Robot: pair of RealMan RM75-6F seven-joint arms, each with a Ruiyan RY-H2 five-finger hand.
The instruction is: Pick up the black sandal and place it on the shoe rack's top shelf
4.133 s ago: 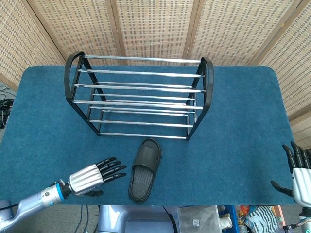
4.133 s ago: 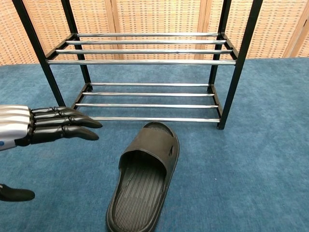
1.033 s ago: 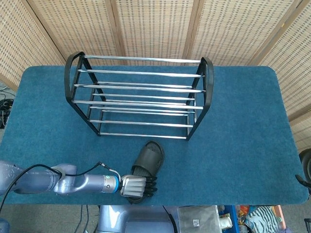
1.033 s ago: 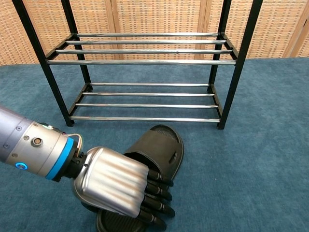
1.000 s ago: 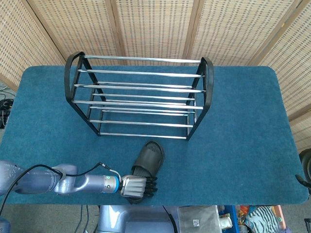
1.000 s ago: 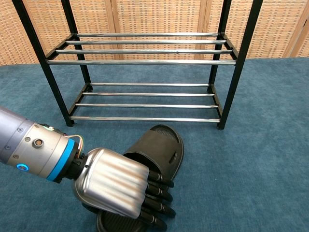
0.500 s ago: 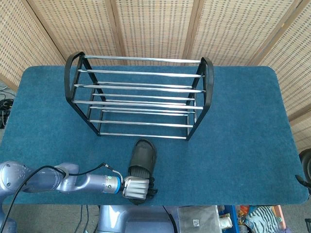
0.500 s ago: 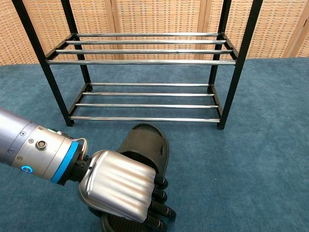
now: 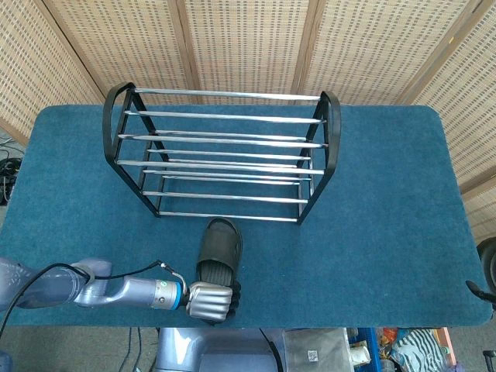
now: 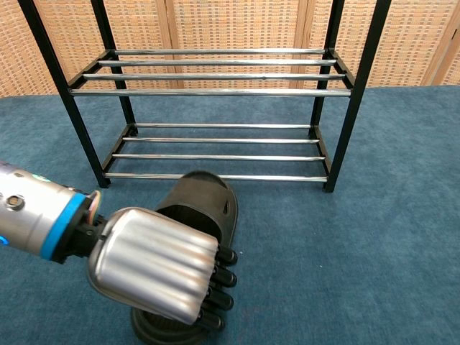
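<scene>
The black sandal (image 9: 218,245) is near the table's front edge, its toe pointing at the shoe rack (image 9: 225,116). My left hand (image 9: 209,301) grips the sandal's heel, its fingers curled around the edge. In the chest view the silver back of the left hand (image 10: 154,269) covers the heel, and the sandal's strap (image 10: 202,200) shows above it, just in front of the rack (image 10: 215,75). All the rack's shelves are bare. A dark bit of my right hand (image 9: 480,289) shows at the far right edge, most of its fingers out of sight.
Blue carpet (image 9: 387,194) covers the table. The rack stands at the back centre, with its black end frames (image 9: 330,147) to either side. Woven panels close off the back. The table's front edge (image 9: 349,323) runs close to the left hand.
Over the last second my left hand has shifted left with the sandal in it, and the sandal's toe has swung from leaning right to pointing almost straight at the rack.
</scene>
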